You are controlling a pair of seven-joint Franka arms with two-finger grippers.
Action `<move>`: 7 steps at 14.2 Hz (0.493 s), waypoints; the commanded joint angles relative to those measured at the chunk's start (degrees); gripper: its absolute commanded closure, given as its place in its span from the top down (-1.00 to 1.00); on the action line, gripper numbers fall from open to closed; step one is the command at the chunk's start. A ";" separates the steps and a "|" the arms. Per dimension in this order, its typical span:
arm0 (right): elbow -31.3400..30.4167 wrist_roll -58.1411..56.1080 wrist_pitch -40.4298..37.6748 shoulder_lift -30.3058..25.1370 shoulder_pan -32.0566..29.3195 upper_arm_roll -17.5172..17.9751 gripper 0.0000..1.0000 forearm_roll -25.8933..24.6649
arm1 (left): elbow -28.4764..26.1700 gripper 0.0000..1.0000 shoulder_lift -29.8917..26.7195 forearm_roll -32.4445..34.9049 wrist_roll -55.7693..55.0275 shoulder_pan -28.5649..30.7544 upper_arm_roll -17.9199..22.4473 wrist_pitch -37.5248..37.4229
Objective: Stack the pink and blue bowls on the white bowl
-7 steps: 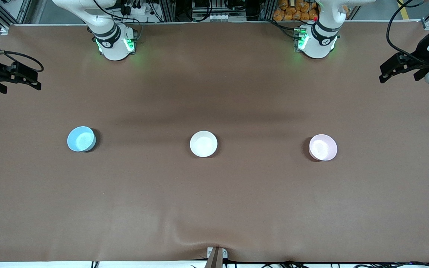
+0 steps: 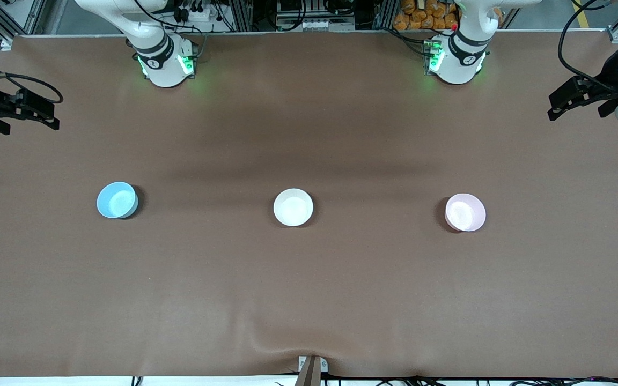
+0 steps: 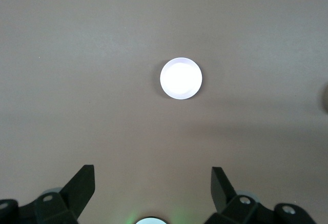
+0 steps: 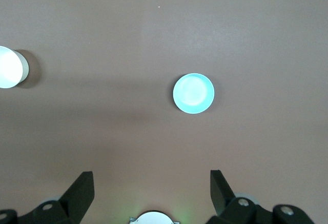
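three little bowls sit in a row on the brown counter (image 2: 309, 300), well apart from each other and all the right way up. the white bowl (image 2: 293, 207) is in the middle. the blue bowl (image 2: 117, 200) is toward the right arm's end of the counter. the pink bowl (image 2: 465, 212) is toward the left arm's end. none of the bowls touch, and none sits in another.

the left hand (image 2: 566, 102) is up in the air over the edge of the counter at the left arm's end. its two black fingers (image 3: 79, 185) are wide apart and hold nothing. in the left wrist view the pink bowl (image 3: 181, 78) looks almost white, and it sits on the counter well away from the fingers.

the right hand (image 2: 38, 112) is up in the air over the edge of the counter at the right arm's end. its fingers (image 4: 79, 188) are wide apart too, and it holds nothing. in the right wrist view the blue bowl (image 4: 193, 93) sits on the counter well away from the fingers, and part of the white bowl (image 4: 10, 67) peeks in at the edge of that view.
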 commanded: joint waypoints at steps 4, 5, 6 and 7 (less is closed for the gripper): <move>1.33 -0.53 -0.93 0.67 -0.49 0.27 1.00 -0.44 | 0.79 1.00 0.60 -1.75 2.14 0.11 0.05 -0.62; 1.33 -0.53 -0.93 0.67 -0.40 0.27 1.00 -0.44 | 0.70 1.00 0.69 -1.75 2.23 0.20 0.05 -0.62; 1.33 -0.53 -0.93 0.67 -0.40 0.27 1.00 -0.44 | 0.70 1.00 0.78 -1.75 2.24 0.20 0.05 -0.62; 1.33 -0.53 -0.93 0.67 -0.49 0.27 1.00 -0.44 | 0.70 1.00 1.04 -1.75 2.24 0.29 0.05 -0.62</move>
